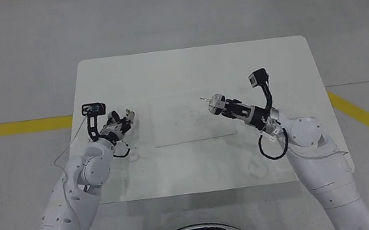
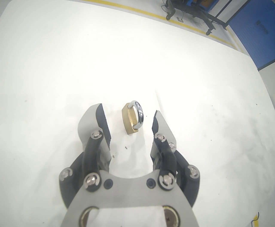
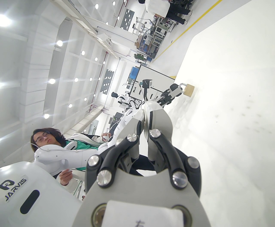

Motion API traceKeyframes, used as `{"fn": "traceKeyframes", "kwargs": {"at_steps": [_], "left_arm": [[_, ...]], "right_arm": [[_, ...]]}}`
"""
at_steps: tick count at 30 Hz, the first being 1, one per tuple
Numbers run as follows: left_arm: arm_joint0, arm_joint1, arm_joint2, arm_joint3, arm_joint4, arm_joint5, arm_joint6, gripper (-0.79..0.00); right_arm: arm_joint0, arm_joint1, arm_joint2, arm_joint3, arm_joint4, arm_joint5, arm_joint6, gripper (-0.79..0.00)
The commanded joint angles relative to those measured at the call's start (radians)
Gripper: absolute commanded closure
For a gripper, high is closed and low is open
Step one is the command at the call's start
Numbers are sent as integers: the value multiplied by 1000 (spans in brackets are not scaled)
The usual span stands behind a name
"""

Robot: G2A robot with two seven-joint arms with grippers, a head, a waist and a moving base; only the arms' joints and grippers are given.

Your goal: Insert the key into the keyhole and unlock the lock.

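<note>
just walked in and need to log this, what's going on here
A two-armed robot is working at a white table. Its left pincer is open around a brass padlock, which stands on the table with neither finger touching it. The right pincer is shut on what looks like the key, held well apart from the padlock. The key is not yet in the padlock.

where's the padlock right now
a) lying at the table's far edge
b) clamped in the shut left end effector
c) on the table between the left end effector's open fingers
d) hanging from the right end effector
c: in the left wrist view the padlock stands on the table between the open fingers of the left end effector, touching neither.
</note>
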Motion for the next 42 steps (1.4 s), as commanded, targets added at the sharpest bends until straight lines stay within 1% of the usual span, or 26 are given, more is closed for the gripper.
{"fn": "traceKeyframes", "kwargs": {"at_steps": [1,2,3,7,8,10,12,18,24,27,29,31,35,37,39,40,42], "left_arm": [[-11,-2,5,11,4,1,-2,-428],[-16,-3,7,18,5,3,-5,-391],[-21,-4,10,25,8,7,-9,-376],[-42,-9,23,49,13,13,-24,-357],[-47,-11,26,54,13,13,-25,-323],[-56,-13,32,61,14,15,-27,-197],[-63,-15,37,66,14,16,-28,0],[-72,-19,45,82,16,11,-51,0],[-62,-20,36,72,11,5,-62,0],[-55,-20,23,64,-47,-17,-95,0],[-45,-22,3,50,-142,-46,-120,0],[-25,-23,-27,21,-282,-91,-154,0],[23,-18,-114,-32,-581,-174,-250,0],[42,-17,-152,-41,-787,-210,-329,0],[52,-16,-181,-36,-970,-218,-423,0],[55,-16,-192,-30,-1072,-208,-478,0],[56,-16,-202,-16,-1225,-173,-584,0]], "right_arm": [[0,0,0,0,0,0,0,0],[0,0,0,0,0,0,0,0],[0,0,0,0,0,0,0,0],[0,0,0,0,0,0,0,0],[0,0,0,0,0,0,0,0],[0,0,0,0,0,0,0,0],[0,0,0,0,0,0,0,0],[0,0,0,0,0,0,0,0],[0,0,0,0,0,0,0,0],[0,0,0,0,0,0,0,0],[0,0,0,0,0,0,0,0],[0,0,0,0,0,0,0,0],[0,0,0,0,0,0,0,0],[0,0,0,0,0,0,0,0],[0,0,0,0,0,0,0,0],[0,0,0,0,0,0,0,0],[0,0,0,0,0,0,0,0]]}}
